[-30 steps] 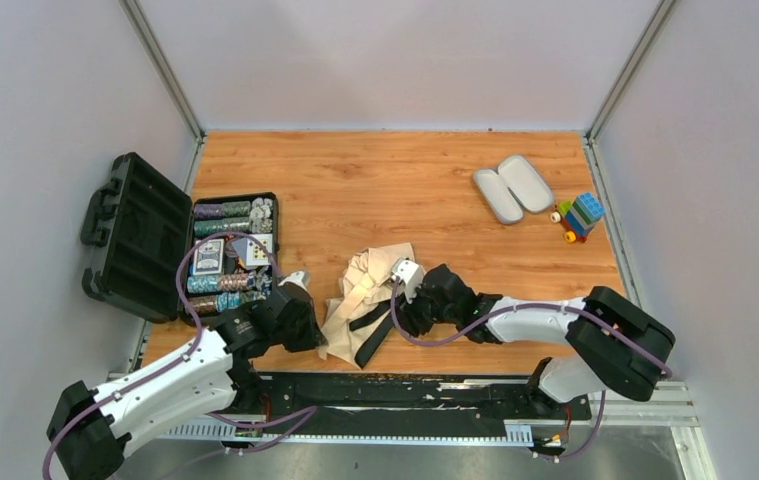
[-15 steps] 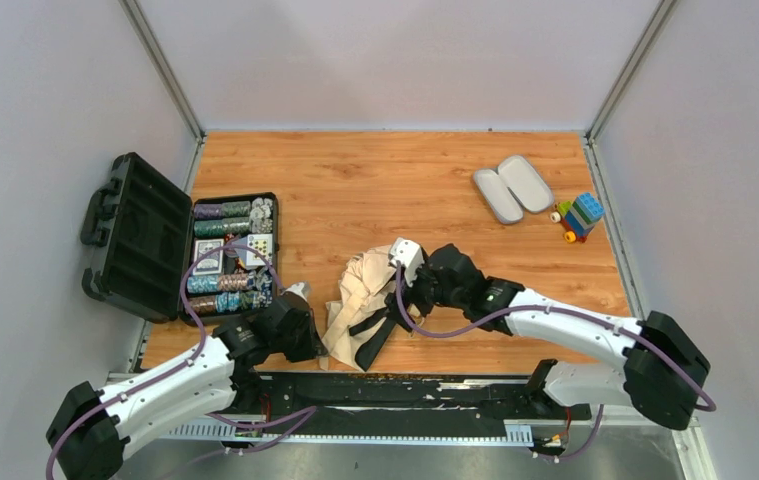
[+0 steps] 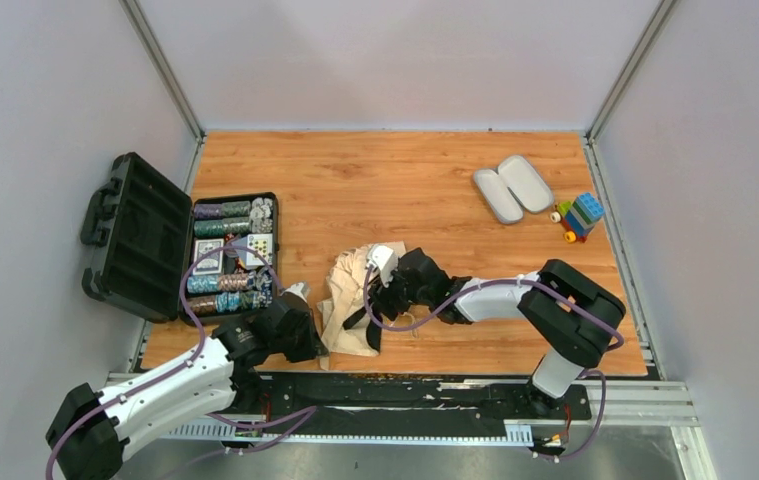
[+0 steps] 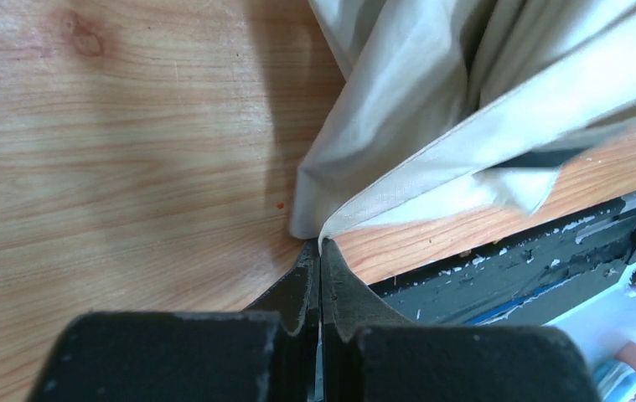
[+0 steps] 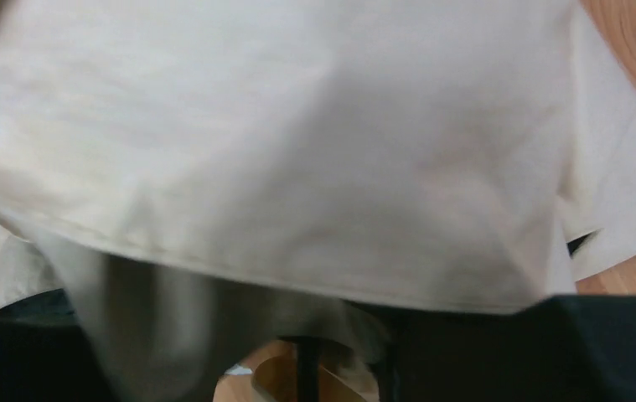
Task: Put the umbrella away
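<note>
Where print might be read, on the card faces and chip stacks in the open black plastic carrying case at table left, everything is too small to make out.

Beige-tan fabric folding umbrella lies crumpled on the wood-grain table, centre-left, close to the front edge. Its loose bundle has a long axis running roughly far-to-near, the far end leaning right and the near end left. A black strap or shaft part shows along its near right side. Handle end not picked out, so which way it points is unclear.

Left gripper: jaws pressed tight together, the hem of the umbrella's near-left fabric corner running straight into the tips, pinched there.

Right gripper: down on the bundle's right side. Its wrist view is filled with blurred pale cloth, so spread or clamped cannot be told.

Far right, well apart from the umbrella: lilac-grey oval hard case, lying opened in two halves, and a small multicoloured block toy beside it.
</note>
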Robot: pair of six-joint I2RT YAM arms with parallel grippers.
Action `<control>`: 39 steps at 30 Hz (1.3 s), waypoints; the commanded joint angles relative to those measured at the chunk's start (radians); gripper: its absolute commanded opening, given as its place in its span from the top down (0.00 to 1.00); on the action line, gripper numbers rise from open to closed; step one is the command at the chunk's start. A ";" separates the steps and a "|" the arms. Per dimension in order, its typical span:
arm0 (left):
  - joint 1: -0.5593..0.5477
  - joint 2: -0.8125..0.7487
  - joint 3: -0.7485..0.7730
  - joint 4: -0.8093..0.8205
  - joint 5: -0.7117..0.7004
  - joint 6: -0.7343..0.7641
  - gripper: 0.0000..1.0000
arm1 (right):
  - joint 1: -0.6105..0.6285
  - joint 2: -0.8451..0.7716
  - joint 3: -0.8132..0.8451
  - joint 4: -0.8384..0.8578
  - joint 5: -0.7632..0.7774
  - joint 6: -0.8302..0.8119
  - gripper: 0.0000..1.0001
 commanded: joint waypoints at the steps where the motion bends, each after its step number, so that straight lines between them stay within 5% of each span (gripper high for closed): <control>1: 0.000 -0.019 0.009 -0.024 -0.014 0.004 1.00 | -0.040 0.040 -0.054 0.060 -0.116 0.250 0.72; 2: 0.001 -0.031 0.018 -0.038 -0.011 0.007 1.00 | -0.063 0.027 -0.052 0.049 -0.187 0.295 0.88; 4: 0.001 -0.061 0.045 -0.095 -0.014 0.017 1.00 | -0.115 -0.008 -0.042 0.013 -0.339 0.366 1.00; 9: 0.001 -0.131 0.114 -0.163 0.003 0.049 1.00 | -0.227 -0.063 -0.037 0.038 -0.712 0.622 1.00; 13: 0.001 -0.139 0.011 0.003 0.108 0.001 1.00 | -0.261 0.025 -0.103 0.264 -0.896 0.920 1.00; 20: 0.001 -0.052 -0.119 0.143 0.054 -0.024 1.00 | -0.278 0.157 -0.138 0.196 -0.797 0.906 1.00; 22: 0.000 -0.005 -0.126 0.147 0.018 -0.006 1.00 | -0.277 0.140 -0.124 0.119 -0.723 0.863 0.88; 24: 0.001 0.034 -0.125 0.155 0.006 0.010 1.00 | -0.278 0.117 -0.113 0.051 -0.678 0.847 0.65; 28: 0.000 0.052 -0.118 0.150 -0.014 0.022 1.00 | -0.279 0.030 -0.084 -0.102 -0.574 0.783 0.41; 33: 0.000 0.041 -0.126 0.147 -0.030 0.017 1.00 | -0.282 -0.082 -0.069 -0.234 -0.511 0.727 0.30; 39: 0.001 0.059 -0.126 0.154 -0.030 0.021 1.00 | -0.288 -0.217 -0.055 -0.377 -0.443 0.675 0.28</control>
